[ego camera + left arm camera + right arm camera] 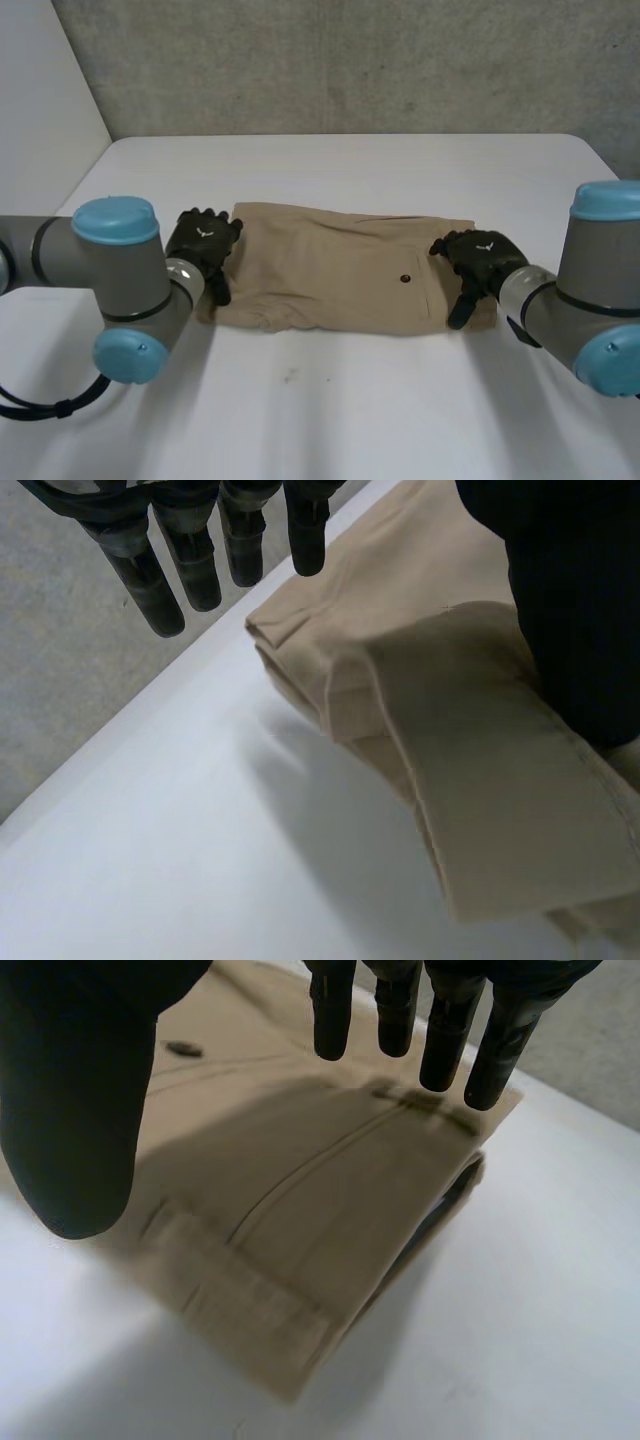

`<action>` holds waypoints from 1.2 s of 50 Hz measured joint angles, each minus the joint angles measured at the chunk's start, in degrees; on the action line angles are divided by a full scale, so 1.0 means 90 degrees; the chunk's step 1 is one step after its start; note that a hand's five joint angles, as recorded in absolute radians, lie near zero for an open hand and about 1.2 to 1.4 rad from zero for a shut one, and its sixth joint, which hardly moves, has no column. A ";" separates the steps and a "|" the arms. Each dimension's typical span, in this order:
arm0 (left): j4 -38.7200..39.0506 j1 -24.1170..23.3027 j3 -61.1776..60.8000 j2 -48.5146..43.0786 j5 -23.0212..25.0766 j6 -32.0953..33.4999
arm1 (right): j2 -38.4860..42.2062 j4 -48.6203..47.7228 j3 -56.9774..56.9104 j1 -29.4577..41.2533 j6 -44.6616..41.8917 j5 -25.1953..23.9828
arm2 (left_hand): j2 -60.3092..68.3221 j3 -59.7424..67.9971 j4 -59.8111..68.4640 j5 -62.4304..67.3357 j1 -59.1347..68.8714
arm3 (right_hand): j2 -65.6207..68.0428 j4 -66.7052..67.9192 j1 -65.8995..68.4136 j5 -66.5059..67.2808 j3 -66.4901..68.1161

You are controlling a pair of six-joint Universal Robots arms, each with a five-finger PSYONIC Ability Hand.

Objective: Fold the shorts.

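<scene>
Head view: the tan shorts are lying flat and doubled over across the middle of the white table. The left hand is sitting at their left end, and the right hand is resting over their right end.

Left wrist view: the left hand is hanging with its fingers straight and spread, just past the layered edge of the shorts. Its thumb is reaching over the cloth; whether it is touching cannot be told.

Right wrist view: the right hand is hovering over the end of the shorts, with its fingers straight and apart. Its thumb is hanging near the button.
</scene>
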 measured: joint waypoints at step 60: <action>0.0086 0.0374 -0.2240 0.2962 0.0008 -0.0053 | -0.1159 -0.0907 0.1205 -0.1634 -0.2349 0.0177 | 0.0000 0.0000 0.0000 0.0000 0.0000 | 0.6113 0.6080 0.4705 0.5704 0.6046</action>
